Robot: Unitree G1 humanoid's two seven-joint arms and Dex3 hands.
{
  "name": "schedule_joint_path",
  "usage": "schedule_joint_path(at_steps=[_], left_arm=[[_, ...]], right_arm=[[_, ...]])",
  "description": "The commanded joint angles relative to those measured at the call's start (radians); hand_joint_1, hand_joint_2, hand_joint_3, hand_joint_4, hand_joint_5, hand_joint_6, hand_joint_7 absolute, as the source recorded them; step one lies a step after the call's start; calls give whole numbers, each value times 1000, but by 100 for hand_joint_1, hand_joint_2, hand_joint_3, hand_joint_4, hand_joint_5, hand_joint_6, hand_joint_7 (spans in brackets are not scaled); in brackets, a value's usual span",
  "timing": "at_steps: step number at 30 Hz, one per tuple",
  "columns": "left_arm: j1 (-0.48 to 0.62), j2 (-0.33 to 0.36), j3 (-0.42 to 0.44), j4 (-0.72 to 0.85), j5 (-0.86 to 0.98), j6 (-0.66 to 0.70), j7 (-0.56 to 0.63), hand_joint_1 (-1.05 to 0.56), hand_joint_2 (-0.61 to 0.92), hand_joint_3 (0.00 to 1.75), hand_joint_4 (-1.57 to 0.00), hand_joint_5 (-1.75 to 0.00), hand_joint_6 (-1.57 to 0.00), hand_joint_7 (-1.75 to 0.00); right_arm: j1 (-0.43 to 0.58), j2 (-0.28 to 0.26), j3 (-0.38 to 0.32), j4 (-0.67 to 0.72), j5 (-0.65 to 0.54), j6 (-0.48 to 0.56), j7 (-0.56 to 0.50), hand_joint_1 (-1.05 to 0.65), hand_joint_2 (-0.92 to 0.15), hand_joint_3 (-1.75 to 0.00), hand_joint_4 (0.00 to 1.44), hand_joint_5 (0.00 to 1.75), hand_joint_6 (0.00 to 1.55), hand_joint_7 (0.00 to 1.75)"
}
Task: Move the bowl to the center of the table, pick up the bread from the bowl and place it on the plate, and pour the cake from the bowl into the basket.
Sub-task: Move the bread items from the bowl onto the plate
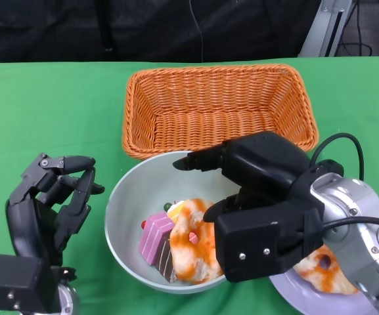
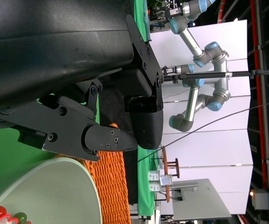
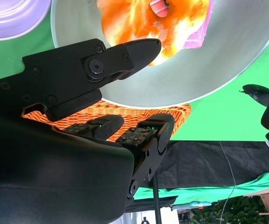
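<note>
1. The bowl (image 1: pixel 131 216) is seen just in front of the basket (image 1: pixel 219 108), its far rim close to the basket's near wall; a piece of bread (image 1: pixel 192 243) and a pink-and-brown cake (image 1: pixel 157 241) lie inside it.
2. A second orange-glazed piece (image 1: pixel 320 268) is seen on the plate (image 1: pixel 294 292) at the lower right, so the bread step is judged to be partly done.
3. The right hand (image 1: pixel 242 197) is held over the bowl's right side, fingers apart, with nothing seen between them; in the right wrist view the fingertips (image 3: pixel 143 49) are shown just above the bread.
4. The step in hand is judged to be picking the remaining bread; a descent and a closing of the fingers around it would be called for, without the cake being dragged along.
5. The left hand (image 1: pixel 48 216) is held just left of the bowl, fingers loosely curled and empty, not touching the rim.
6. Much of the plate and the bowl's right rim is covered by the right hand and forearm; whether anything else lies under the bread cannot be told.
</note>
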Motion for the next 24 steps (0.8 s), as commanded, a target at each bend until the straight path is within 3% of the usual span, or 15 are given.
schedule_joint_path(at_steps=[1, 8, 14, 24], left_arm=[[-6, 15, 8, 8, -5, -12, -2, -22, 92, 28, -80, -136, -87, -101], [-6, 10, 5, 5, -4, -13, 1, -21, 92, 29, -81, -134, -87, -99], [-9, 4, 4, 11, 11, -25, 16, -21, 92, 30, -80, -134, -87, -99], [-22, -3, 5, 33, 31, -30, 43, -22, 92, 28, -78, -135, -86, -100]], right_arm=[[8, -11, -14, -23, 13, 11, 16, -69, -92, -7, 69, 0, 54, 1], [10, -6, 9, 0, -5, -6, 7, -68, -92, -5, 69, 1, 54, 0], [-15, 6, 38, 70, -34, -14, -10, -69, -91, -2, 80, 5, 55, 0], [-58, 25, 69, 151, -74, -20, -21, -70, -92, -2, 73, 0, 53, 0]])
